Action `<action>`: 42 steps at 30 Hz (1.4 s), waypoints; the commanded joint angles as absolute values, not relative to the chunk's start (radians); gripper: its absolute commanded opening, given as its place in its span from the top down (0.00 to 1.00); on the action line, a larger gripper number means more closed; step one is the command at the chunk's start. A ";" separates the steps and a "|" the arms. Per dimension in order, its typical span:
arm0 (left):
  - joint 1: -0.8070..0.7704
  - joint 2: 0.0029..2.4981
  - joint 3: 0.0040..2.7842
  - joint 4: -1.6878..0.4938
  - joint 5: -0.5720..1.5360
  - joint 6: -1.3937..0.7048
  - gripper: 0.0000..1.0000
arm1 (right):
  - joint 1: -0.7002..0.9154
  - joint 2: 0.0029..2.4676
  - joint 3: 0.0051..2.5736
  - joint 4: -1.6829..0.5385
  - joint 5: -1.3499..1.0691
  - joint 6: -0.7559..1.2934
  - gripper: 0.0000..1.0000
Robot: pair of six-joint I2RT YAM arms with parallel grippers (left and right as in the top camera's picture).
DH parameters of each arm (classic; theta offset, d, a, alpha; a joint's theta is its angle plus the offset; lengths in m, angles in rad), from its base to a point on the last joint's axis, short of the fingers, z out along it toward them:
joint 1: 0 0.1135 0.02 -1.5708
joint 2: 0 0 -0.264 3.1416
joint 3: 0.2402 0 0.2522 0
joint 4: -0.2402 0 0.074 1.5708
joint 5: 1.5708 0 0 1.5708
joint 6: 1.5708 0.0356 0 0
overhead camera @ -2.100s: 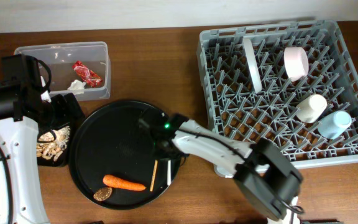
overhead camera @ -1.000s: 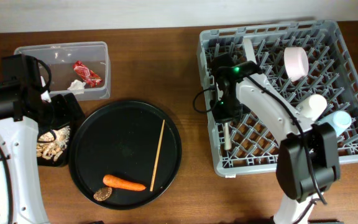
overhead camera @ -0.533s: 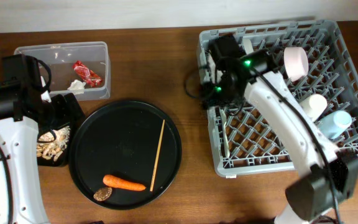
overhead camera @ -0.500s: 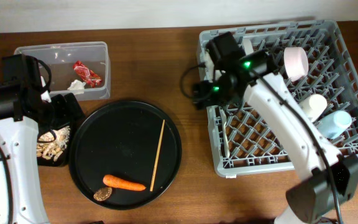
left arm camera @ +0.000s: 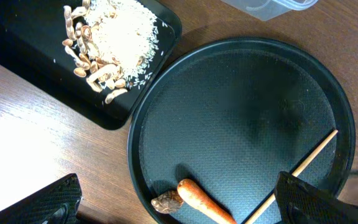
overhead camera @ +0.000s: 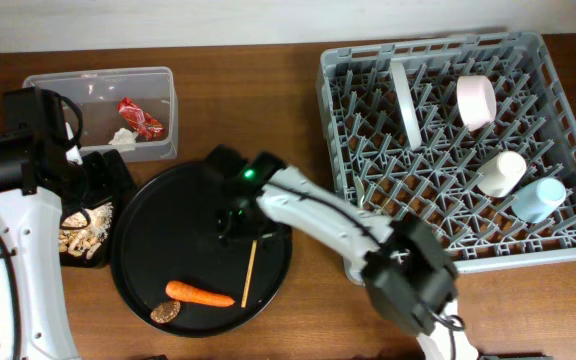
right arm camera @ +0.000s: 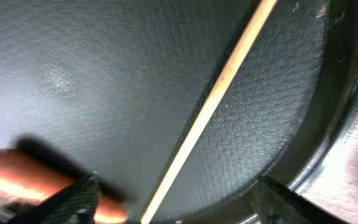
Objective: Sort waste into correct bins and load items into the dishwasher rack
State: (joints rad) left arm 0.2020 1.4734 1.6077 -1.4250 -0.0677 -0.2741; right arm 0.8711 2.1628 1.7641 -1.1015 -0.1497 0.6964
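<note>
A thin wooden stick (overhead camera: 251, 268) (right arm camera: 222, 99) lies on the round black tray (overhead camera: 158, 240), beside an orange carrot (overhead camera: 199, 294) (left arm camera: 204, 203) and a small brown disc (overhead camera: 163, 312) (left arm camera: 166, 200). My right gripper (overhead camera: 236, 222) (right arm camera: 176, 208) hovers low over the stick, open, its fingers either side of it without touching. My left gripper (overhead camera: 103, 178) (left arm camera: 179, 211) hangs open and empty above the black bin (overhead camera: 118, 170) (left arm camera: 17, 68) that holds beige crumbs (overhead camera: 86, 228) (left arm camera: 107, 46). The clear bin (overhead camera: 98, 80) holds a red wrapper (overhead camera: 140, 118) and a white paper bit (overhead camera: 122, 137).
The grey dishwasher rack (overhead camera: 558, 240) at the right holds an upright white plate (overhead camera: 404, 100), a pinkish bowl (overhead camera: 476, 102), a white cup (overhead camera: 501, 172) and a light blue cup (overhead camera: 540, 197). My right arm reaches from the rack's front left corner across to the round tray.
My right arm has swung from the rack's left edge down to the round tray, and its gripper has opened and now straddles the stick. The left arm has not moved.
</note>
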 commanded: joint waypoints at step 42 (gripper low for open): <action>0.199 1.460 1.604 -1.426 -0.067 -0.284 0.01 | 0.418 1.988 2.054 -1.682 0.086 0.294 0.96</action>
State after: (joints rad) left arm 0.2020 1.4734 1.6070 -1.4250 -0.0673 -0.2741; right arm 0.4812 1.9980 2.0590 -1.6821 0.0895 0.4019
